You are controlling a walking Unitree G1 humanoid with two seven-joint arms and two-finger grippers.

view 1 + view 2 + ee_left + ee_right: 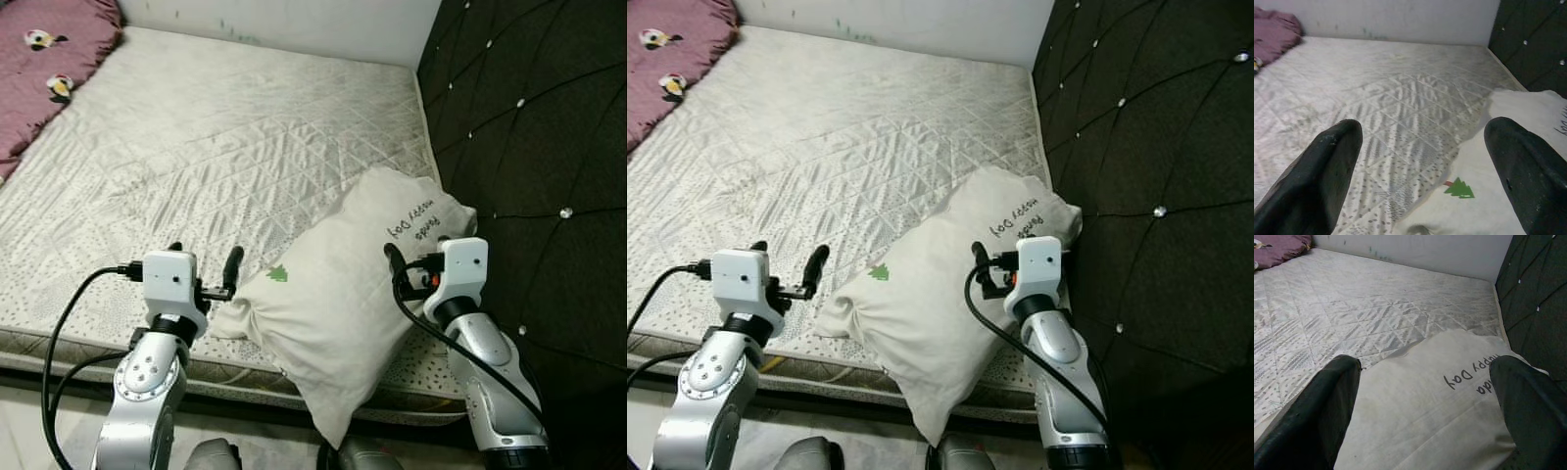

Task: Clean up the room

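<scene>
A white pillow (338,294) with a small green tree (1459,188) and dark lettering lies on the near right corner of the mattress (216,137), its lower end hanging over the bed's edge. My left gripper (204,259) is open just off the pillow's left corner, one finger (232,266) near the cloth. Over the pillow's right part, close to the lettering, my right gripper (411,262) hovers open. In the right wrist view the pillow (1430,401) lies between and below the spread fingers (1327,406).
A dark tufted headboard (539,147) rises along the bed's right side, close to my right arm. A pink blanket (39,59) lies bunched at the far left corner. A white wall (294,20) bounds the far side. The quilted mattress stretches bare to the left.
</scene>
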